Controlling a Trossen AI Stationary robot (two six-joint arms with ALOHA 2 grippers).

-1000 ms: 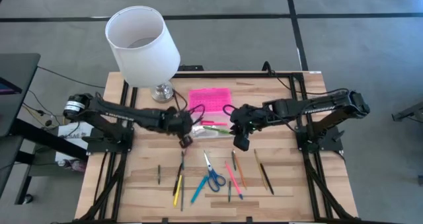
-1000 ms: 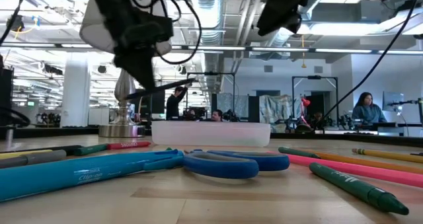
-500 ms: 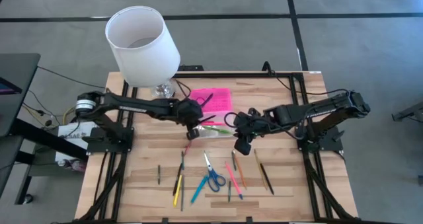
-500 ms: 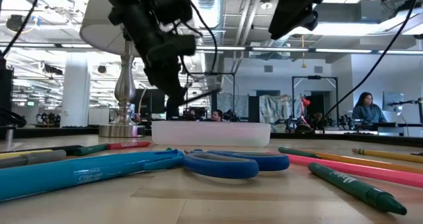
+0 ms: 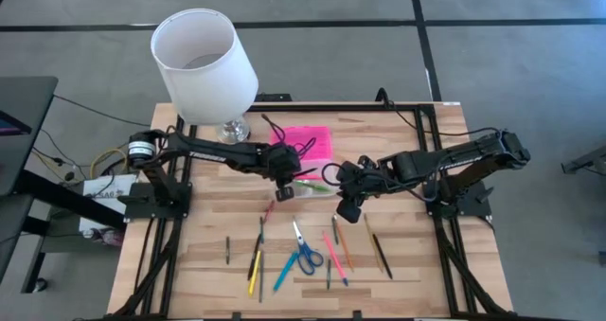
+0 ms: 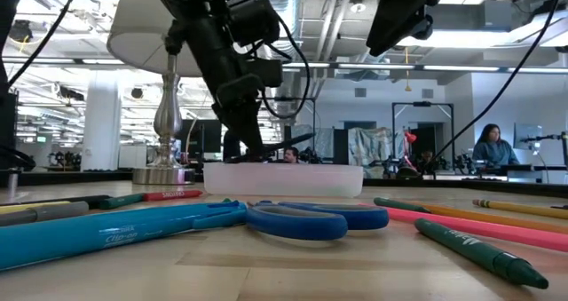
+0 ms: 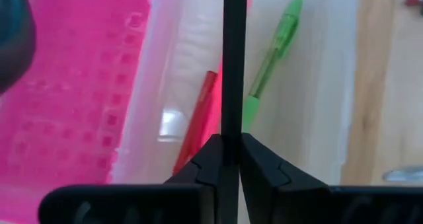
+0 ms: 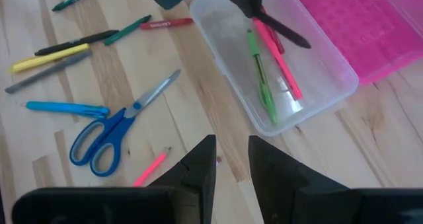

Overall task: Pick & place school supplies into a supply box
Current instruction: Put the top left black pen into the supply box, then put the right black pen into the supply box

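Observation:
The supply box (image 5: pixel 308 184) is a clear trough with its pink lid (image 5: pixel 305 141) lying open behind it. A green pen (image 8: pixel 260 72) and a pink one (image 8: pixel 284 69) lie inside. My left gripper (image 5: pixel 284 176) hangs over the box's left end, shut on a thin dark pen (image 8: pixel 291 36). My right gripper (image 8: pixel 231 161) hovers open and empty above the table beside the box's right end. Blue-handled scissors (image 5: pixel 304 253) and several pens and pencils lie flat on the near half of the table. My left gripper pinches the dark pen (image 7: pixel 232 138) between its two fingers (image 7: pixel 259 168), close to one end. The fingers slant down from the table's left. The pen juts out beyond the fingertips, lifted clear, with its free end (image 6: pixel 306 138) over the open box just above the rim.
A white lamp (image 5: pixel 204 65) stands on a metal foot at the far left, close behind the box. A red crayon (image 8: pixel 158 24) and a dark green pen (image 8: pixel 125 29) lie near the box's left end. A grey pen (image 6: pixel 115 234) lies nearest the front edge.
My left gripper has carried the dark pen toward the table's right and far side and sunk, from beside the box's left end to over its trough. It has rolled on the way, so the pen has swung round. It has stayed shut on the pen.

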